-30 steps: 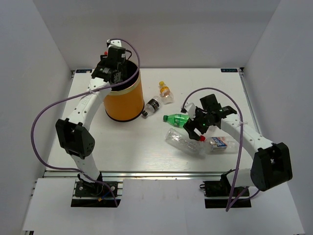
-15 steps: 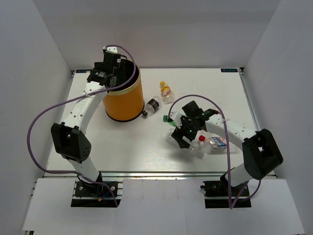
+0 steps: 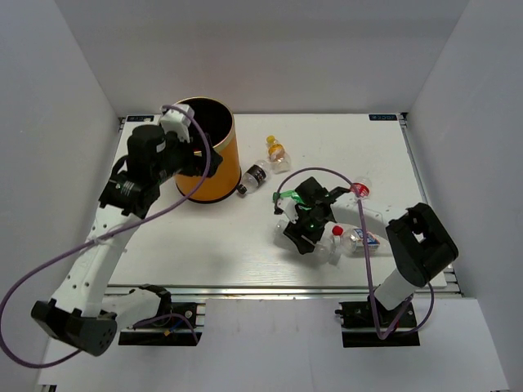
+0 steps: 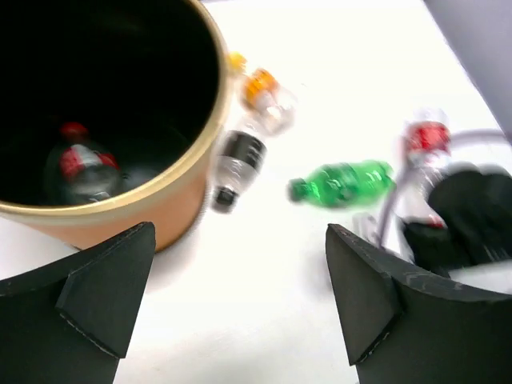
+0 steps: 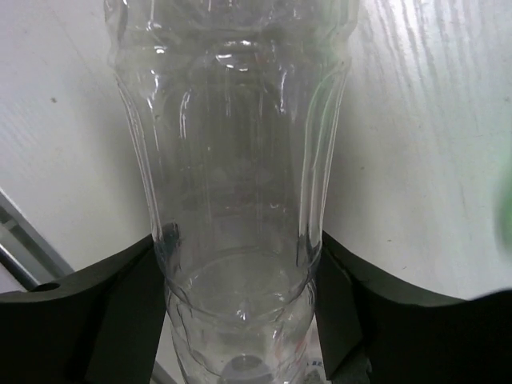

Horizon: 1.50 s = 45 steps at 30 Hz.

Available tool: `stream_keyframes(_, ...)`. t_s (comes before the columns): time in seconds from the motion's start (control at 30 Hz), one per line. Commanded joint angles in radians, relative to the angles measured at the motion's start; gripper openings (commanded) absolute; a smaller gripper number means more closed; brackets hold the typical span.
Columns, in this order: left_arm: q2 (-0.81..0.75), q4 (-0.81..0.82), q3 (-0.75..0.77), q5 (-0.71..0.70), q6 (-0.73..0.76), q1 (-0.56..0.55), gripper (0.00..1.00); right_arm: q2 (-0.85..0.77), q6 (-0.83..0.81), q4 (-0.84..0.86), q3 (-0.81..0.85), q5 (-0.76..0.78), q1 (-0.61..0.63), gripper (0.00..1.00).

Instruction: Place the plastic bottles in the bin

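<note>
The orange bin [image 3: 219, 173] stands at the back left; in the left wrist view the bin [image 4: 164, 214] holds a red-labelled bottle [image 4: 80, 166] on its black floor. My left gripper [image 3: 189, 157] hangs open and empty by the bin's near-left side, its fingers wide in the left gripper [image 4: 240, 320] view. My right gripper [image 3: 304, 229] is low on the table, shut on a clear bottle [image 5: 232, 144] lying there, one finger against each side. A green bottle [image 4: 344, 182], a black-labelled bottle [image 3: 255, 177] and an orange-capped bottle [image 3: 276, 153] lie between bin and right arm.
Another bottle with a red cap [image 3: 359, 190] lies behind the right arm, and one with a blue label [image 3: 359, 238] lies just right of the gripper. A purple cable loops over each arm. White walls enclose the table on three sides.
The left gripper opened above the bin, then drew back toward the near left. The right gripper moved left, dropped onto the clear bottle, and its jaws came in against it.
</note>
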Motion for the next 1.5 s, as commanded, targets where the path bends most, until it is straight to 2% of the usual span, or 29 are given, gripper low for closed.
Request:
stream_keyframes(0.0,-0.076,0.029,-0.125,0.177,-0.013,-0.010,0.97,-0.010,-0.068,-0.092,0.080,-0.073,0.004,0.27)
stream_keyframes(0.07,-0.149,0.020,-0.171,0.208,-0.013,-0.010,0.97,-0.058,-0.163,-0.169,0.157,-0.139,0.000,0.20)
stream_keyframes(0.13,-0.191,0.020,-0.224,0.228,-0.023,-0.010,0.97,-0.099,-0.191,-0.276,0.276,-0.167,-0.002,0.18)
stream_keyframes(0.17,-0.206,0.006,-0.236,0.228,-0.023,-0.010,0.97,-0.098,-0.226,-0.305,0.427,-0.179,-0.006,0.18)
stream_keyframes(0.23,-0.240,-0.014,-0.267,0.260,-0.012,-0.010,0.97,-0.083,-0.242,-0.361,0.534,-0.194,-0.015,0.17)
stream_keyframes(0.27,-0.249,-0.026,-0.279,0.284,-0.012,-0.010,0.97,-0.077,-0.239,-0.361,0.697,-0.190,-0.015,0.17)
stream_keyframes(0.33,-0.265,-0.026,-0.317,0.306,-0.012,-0.010,0.95,-0.011,-0.196,-0.329,0.815,-0.141,-0.019,0.17)
stream_keyframes(0.37,-0.277,-0.026,-0.342,0.317,-0.012,-0.010,0.95,0.012,-0.137,-0.312,0.992,-0.094,-0.019,0.17)
stream_keyframes(0.47,-0.302,-0.049,-0.385,0.326,-0.012,-0.010,0.93,0.135,-0.037,-0.237,1.220,-0.030,-0.025,0.17)
stream_keyframes(0.53,-0.317,-0.072,-0.406,0.326,-0.012,-0.010,0.93,0.219,0.003,-0.174,1.375,-0.041,-0.028,0.17)
stream_keyframes(0.6,-0.340,-0.083,-0.432,0.326,-0.012,-0.010,0.93,0.255,0.043,-0.114,1.392,-0.091,-0.022,0.17)
stream_keyframes(0.63,-0.340,-0.083,-0.442,0.326,-0.012,-0.010,0.93,0.258,0.091,0.006,1.378,-0.108,-0.019,0.17)
stream_keyframes(0.7,-0.352,-0.092,-0.451,0.326,-0.012,-0.010,0.93,0.261,0.138,0.103,1.308,-0.145,-0.020,0.17)
stream_keyframes(0.73,-0.361,-0.092,-0.460,0.326,-0.012,-0.010,0.93,0.267,0.212,0.239,1.293,-0.207,-0.020,0.17)
stream_keyframes(0.83,-0.380,-0.102,-0.469,0.326,-0.021,-0.010,0.93,0.319,0.327,0.390,1.276,-0.269,-0.017,0.18)
stream_keyframes(1.0,-0.423,-0.112,-0.492,0.292,-0.039,-0.010,0.93,0.462,0.430,0.581,1.430,-0.315,-0.003,0.18)
stream_keyframes(1.1,-0.463,-0.122,-0.527,0.283,-0.059,-0.010,0.93,0.483,0.586,0.726,1.391,-0.378,-0.003,0.20)
stream_keyframes(1.13,-0.463,-0.111,-0.550,0.283,-0.059,-0.010,0.93,0.493,0.641,0.768,1.315,-0.410,-0.005,0.22)
stream_keyframes(1.17,-0.476,-0.094,-0.564,0.272,-0.070,-0.010,0.94,0.499,0.654,0.877,1.297,-0.433,-0.006,0.22)
stream_keyframes(1.27,-0.490,-0.060,-0.598,0.281,-0.082,-0.010,0.94,0.543,0.663,0.938,1.279,-0.487,0.011,0.27)
stream_keyframes(1.37,-0.490,-0.051,-0.609,0.292,-0.092,-0.010,0.94,0.574,0.656,0.949,1.306,-0.477,0.031,0.28)
stream_keyframes(1.47,-0.469,-0.014,-0.618,0.304,-0.092,-0.010,0.94,0.608,0.649,0.961,1.337,-0.451,0.043,0.34)
